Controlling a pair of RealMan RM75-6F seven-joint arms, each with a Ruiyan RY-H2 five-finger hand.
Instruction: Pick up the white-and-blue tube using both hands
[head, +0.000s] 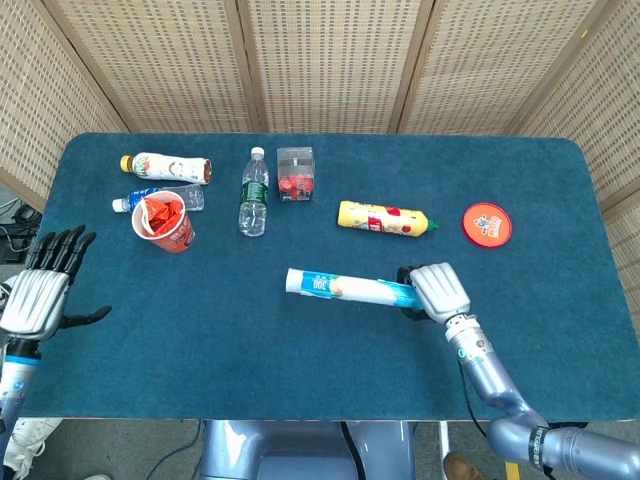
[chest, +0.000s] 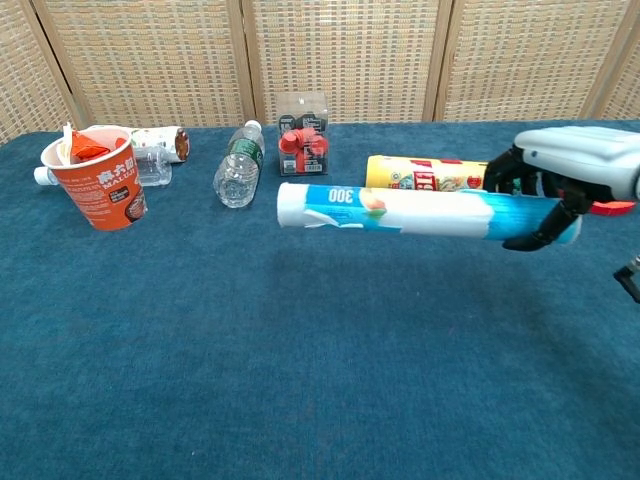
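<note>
The white-and-blue tube (head: 340, 288) (chest: 400, 211) hangs level above the blue table, its white capped end pointing toward my left side. My right hand (head: 434, 291) (chest: 560, 180) grips the tube's blue end, with dark fingers wrapped around it. At the table's near left corner my left hand (head: 42, 295) is raised with its fingers spread and holds nothing. It stays far from the tube and does not show in the chest view.
Along the far side lie a yellow bottle (head: 385, 218), a clear box with red contents (head: 295, 174), a water bottle (head: 253, 193), a red paper cup (head: 165, 222), two more lying bottles (head: 165, 167) and a red lid (head: 487, 223).
</note>
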